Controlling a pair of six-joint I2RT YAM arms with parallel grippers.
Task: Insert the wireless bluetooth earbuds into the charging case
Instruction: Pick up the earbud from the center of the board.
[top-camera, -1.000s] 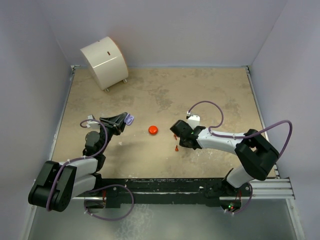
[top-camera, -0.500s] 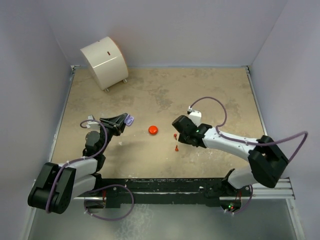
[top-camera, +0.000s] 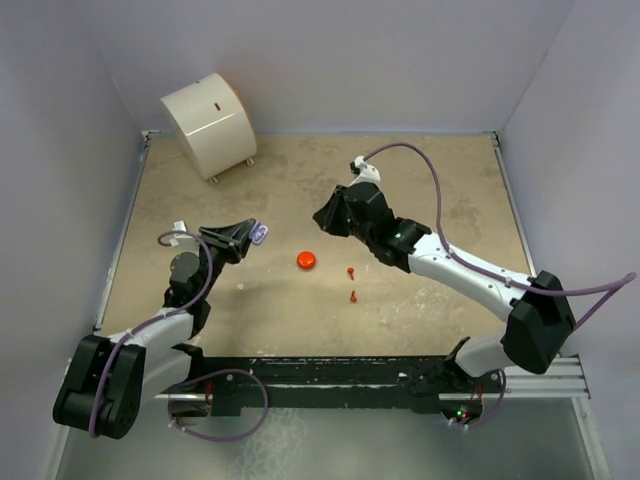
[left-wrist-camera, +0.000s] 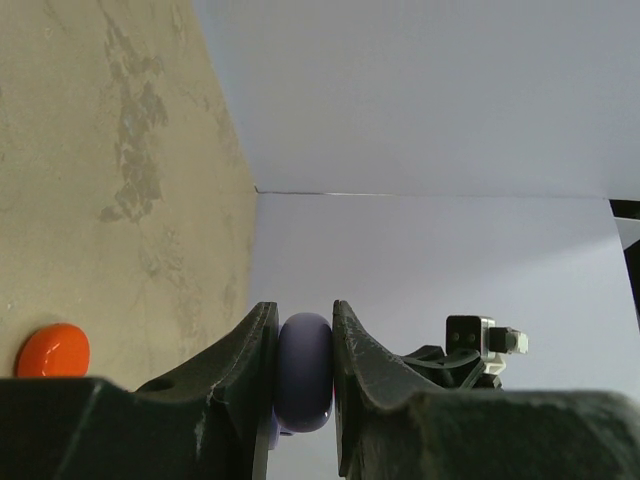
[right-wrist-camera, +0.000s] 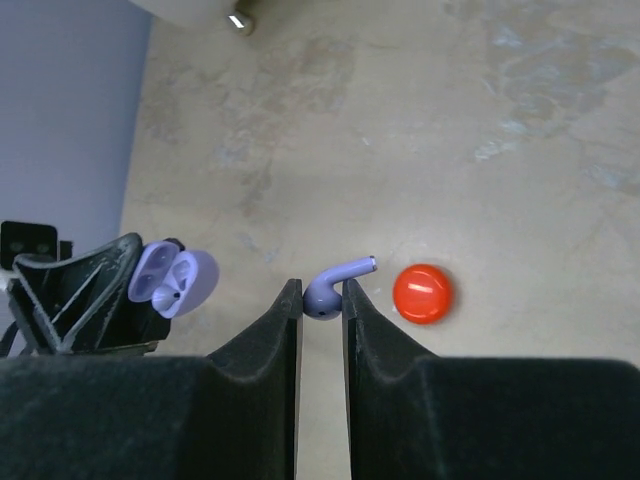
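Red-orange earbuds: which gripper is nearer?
Right. The right gripper, holding a lilac earbud, hangs beyond the red-orange earbuds; the left gripper, clamping the lilac charging case, is farther left.

The worktop (top-camera: 300, 190) looks like matt, mottled beige stone, slightly rough. The lilac case (left-wrist-camera: 304, 372) and lilac earbud (right-wrist-camera: 330, 288) are smooth plastic with a soft sheen; the red case (right-wrist-camera: 422, 293) is glossier. The left end effector (left-wrist-camera: 304, 325) and right end effector (right-wrist-camera: 320, 297) are matt black, faintly grained plastic.

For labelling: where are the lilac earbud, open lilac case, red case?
lilac earbud (right-wrist-camera: 336, 284): right wrist view, neck.
open lilac case (right-wrist-camera: 195, 278): right wrist view, right half.
red case (right-wrist-camera: 422, 293): right wrist view, top.
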